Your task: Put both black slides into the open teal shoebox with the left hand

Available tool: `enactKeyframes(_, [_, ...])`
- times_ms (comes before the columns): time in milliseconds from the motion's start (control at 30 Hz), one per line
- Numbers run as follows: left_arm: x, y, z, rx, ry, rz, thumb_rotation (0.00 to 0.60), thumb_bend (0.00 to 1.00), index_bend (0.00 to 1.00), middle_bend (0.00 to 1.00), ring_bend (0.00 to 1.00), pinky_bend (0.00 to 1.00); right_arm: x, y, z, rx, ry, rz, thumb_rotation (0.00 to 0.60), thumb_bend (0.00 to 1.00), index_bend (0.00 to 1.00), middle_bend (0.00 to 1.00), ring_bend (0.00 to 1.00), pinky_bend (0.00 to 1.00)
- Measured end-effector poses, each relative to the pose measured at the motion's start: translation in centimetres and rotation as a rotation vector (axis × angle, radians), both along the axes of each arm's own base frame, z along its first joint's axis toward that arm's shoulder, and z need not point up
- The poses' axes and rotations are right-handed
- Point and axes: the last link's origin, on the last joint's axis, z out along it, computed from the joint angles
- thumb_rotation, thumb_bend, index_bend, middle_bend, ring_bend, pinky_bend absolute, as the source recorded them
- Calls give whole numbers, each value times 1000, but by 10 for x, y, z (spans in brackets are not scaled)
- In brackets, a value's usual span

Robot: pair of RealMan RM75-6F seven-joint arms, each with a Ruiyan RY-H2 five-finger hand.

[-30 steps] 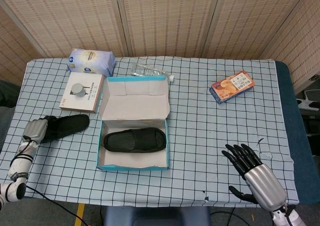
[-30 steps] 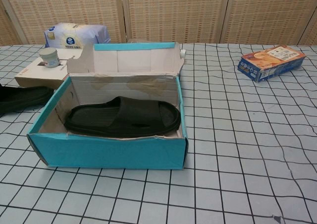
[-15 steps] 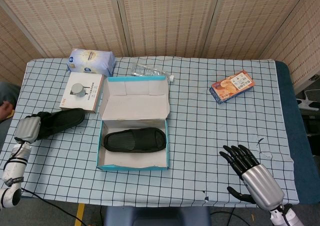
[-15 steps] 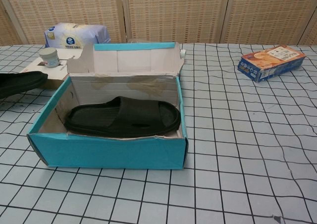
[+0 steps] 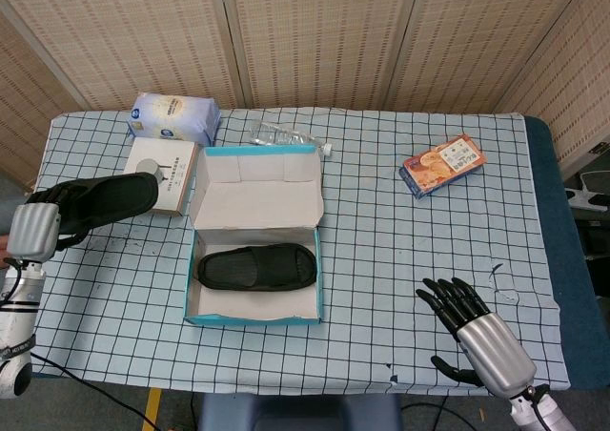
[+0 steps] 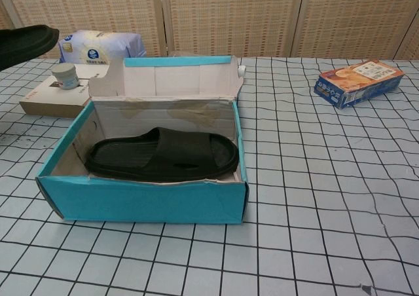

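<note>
Head view: left hand (image 5: 34, 229) at far left edge grips one black slide (image 5: 103, 200) by its end, lifted off the checked table (image 5: 381, 240), heel pointing right twd the white box w/ small jar (image 5: 160, 174). Chest view shows same slide's heel up in air at top left. Second slide (image 5: 255, 266) lies flat inside teal shoebox (image 5: 253, 314), lid up at far side. Right hand (image 5: 472, 331) near right corner, fingers spread, holding nothing. Snack box (image 5: 442, 164) far right; tissue pack (image 5: 174, 118) & clear bottle (image 5: 286, 136) beyond shoebox.
</note>
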Motion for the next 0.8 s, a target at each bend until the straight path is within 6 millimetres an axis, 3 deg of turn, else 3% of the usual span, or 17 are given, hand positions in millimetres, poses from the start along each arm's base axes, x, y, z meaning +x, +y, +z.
enactKeyframes(167, [32,-17,-7,-47,-30,-100,600,555,731,741,663,745,-2,-2,-3,12,-14,-5,589,157,0,0,0,0])
enactKeyframes(500, [122,-79,-39,-167,6,-257,600,553,726,740,663,752,-12,-7,-3,43,-48,-6,590,157,0,0,0,0])
enactKeyframes(800, [170,-110,-80,-193,134,-327,600,552,720,737,663,752,-24,-6,2,63,-65,-11,589,158,0,0,0,0])
